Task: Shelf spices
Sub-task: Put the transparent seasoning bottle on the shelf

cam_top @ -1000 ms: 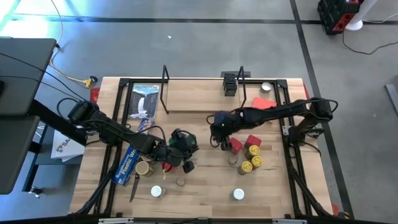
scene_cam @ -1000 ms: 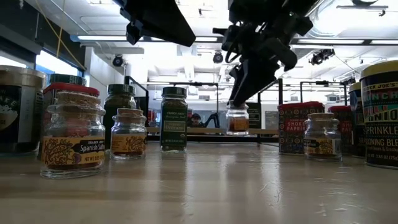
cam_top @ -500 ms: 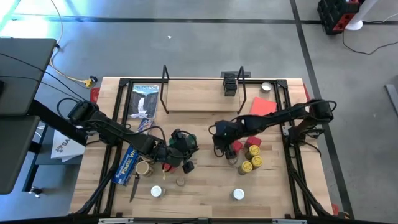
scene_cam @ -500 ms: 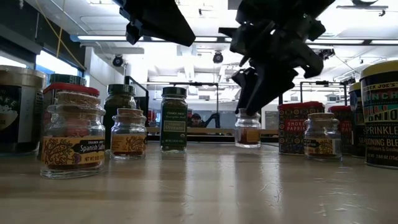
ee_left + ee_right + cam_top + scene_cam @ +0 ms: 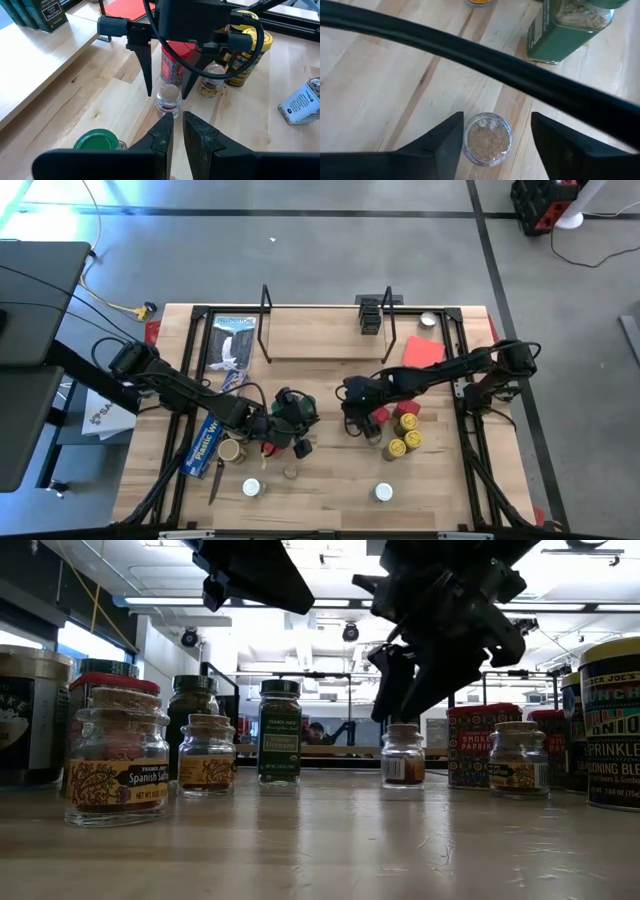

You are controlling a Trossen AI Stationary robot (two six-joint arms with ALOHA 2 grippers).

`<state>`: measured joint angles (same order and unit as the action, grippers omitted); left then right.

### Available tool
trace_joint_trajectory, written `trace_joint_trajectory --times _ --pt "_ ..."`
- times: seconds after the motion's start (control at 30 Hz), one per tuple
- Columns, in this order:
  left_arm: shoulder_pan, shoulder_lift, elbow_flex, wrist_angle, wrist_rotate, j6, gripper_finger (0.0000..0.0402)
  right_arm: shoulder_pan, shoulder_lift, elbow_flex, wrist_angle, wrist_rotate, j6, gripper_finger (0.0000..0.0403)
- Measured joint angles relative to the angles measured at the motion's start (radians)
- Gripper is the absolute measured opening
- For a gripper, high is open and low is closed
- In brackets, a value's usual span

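A small clear glass spice jar [image 5: 487, 139] stands upright on its base on the wooden table [image 5: 330, 480], right of centre. My right gripper [image 5: 497, 145] is open and comes down over it, one finger on each side of the jar's top [image 5: 168, 95], with a gap on either side. My left gripper [image 5: 178, 130] hovers shut and empty left of centre, pointing toward that jar, with a green-lidded jar [image 5: 97, 141] beside it. The shelf [image 5: 320, 335] stands at the far edge with dark green tins [image 5: 370, 315] on it.
Red tins [image 5: 405, 408] and yellow jars [image 5: 400, 442] crowd just right of the small jar. More jars [image 5: 118, 755] stand near the front edge. A blue plastic-wrap box [image 5: 205, 442] lies at the left, and a red sheet [image 5: 423, 350] at the far right.
My right gripper has carried the small jar down and toward the table's near edge, rolling a little. It has set the jar upright on the table and opened, letting it go. The jar was lifted clear a second ago and now stands on the wood.
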<state>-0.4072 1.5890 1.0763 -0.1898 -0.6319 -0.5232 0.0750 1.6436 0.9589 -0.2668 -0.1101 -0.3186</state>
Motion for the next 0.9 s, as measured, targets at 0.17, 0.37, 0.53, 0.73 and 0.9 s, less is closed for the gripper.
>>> trace_joint_trajectory --times 0.17,0.37,0.53,0.73,0.9 --pt "0.0 0.0 0.0 0.0 0.0 0.0 0.0037 0.0 -0.002 0.0 -0.027 0.0 -0.009 0.0264" --pt "0.0 0.0 0.0 0.0 0.0 0.0 0.0037 0.006 0.003 0.001 -0.047 0.0 -0.001 0.0289" --pt "0.0 0.0 0.0 0.001 0.0 0.0 0.0037 0.037 0.044 0.001 -0.03 0.038 0.004 0.0291" --pt "-0.002 0.0 0.0 0.0 0.0 -0.007 0.0037 0.057 0.09 0.001 -0.002 0.103 -0.01 0.0291" --pt "-0.002 0.0 0.0 0.0 0.0 -0.007 0.0037 0.058 0.09 0.001 0.003 0.077 0.006 0.0286"
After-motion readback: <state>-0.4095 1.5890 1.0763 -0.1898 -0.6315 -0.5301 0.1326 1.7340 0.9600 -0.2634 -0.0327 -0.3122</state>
